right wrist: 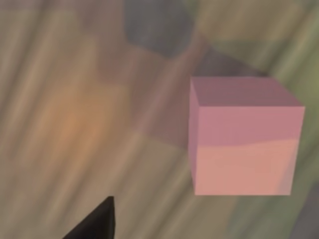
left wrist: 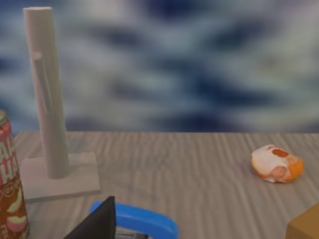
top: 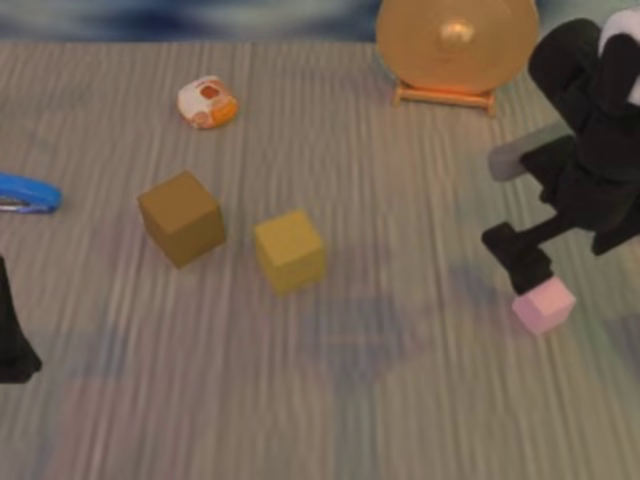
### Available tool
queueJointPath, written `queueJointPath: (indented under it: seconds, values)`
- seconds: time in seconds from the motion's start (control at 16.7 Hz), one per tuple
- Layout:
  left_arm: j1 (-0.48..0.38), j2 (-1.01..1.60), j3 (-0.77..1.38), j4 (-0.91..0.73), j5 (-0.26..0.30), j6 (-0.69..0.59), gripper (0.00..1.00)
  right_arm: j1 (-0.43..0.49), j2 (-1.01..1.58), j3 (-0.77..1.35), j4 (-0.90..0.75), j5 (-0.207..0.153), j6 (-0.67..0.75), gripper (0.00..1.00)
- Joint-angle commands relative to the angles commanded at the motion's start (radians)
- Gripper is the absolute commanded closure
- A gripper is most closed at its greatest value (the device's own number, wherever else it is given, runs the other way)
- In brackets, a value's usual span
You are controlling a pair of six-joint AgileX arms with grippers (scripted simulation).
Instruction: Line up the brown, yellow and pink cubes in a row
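Pink cube (top: 544,305) — the smallest of the three — sat on the counter (top: 400,400) toward four o'clock from the counter's centre, well apart from the other two cubes. The right gripper (top: 528,275) stood just behind it, its dark fingers touching or nearly touching the cube's upper edge; whether they were released or clenched could not be told from either view. In the right wrist view the pink cube (right wrist: 244,139) appeared close up with one dark fingertip (right wrist: 97,221) off to its side and not touching it.

Yellow cube (top: 290,250) lay just left of centre, with the brown cube (top: 181,217) near it at about ten o'clock — the two apart, not touching, each turned slightly askew.

Farther out: an orange-and-white rounded object (top: 207,102) at eleven o'clock, a golden disc on a stand (top: 456,45) at one o'clock, and a blue stapler (top: 28,193) at nine o'clock on the counter's left edge. The left gripper (top: 15,335) was parked at eight o'clock, its finger state not discernible. The left wrist view also showed a grey upright post on a flat base (left wrist: 47,99) and a printed can (left wrist: 11,184).
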Motion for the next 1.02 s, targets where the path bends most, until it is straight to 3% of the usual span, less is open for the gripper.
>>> queueJointPath:
  seconds: [0.3,0.72,1.02]
  values:
    - [0.0,0.0,0.0,0.0,0.0,0.0,0.0,-0.003,0.005,-0.015,0.019,0.0,-0.001,0.0]
    - [0.0,0.0,0.0,0.0,0.0,0.0,0.0,0.001,0.126,-0.158,0.292,0.001,0.003,0.0]
    - [0.0,0.0,0.0,0.0,0.0,0.0,0.0,0.002,0.146,-0.178,0.324,0.001,0.004,0.0]
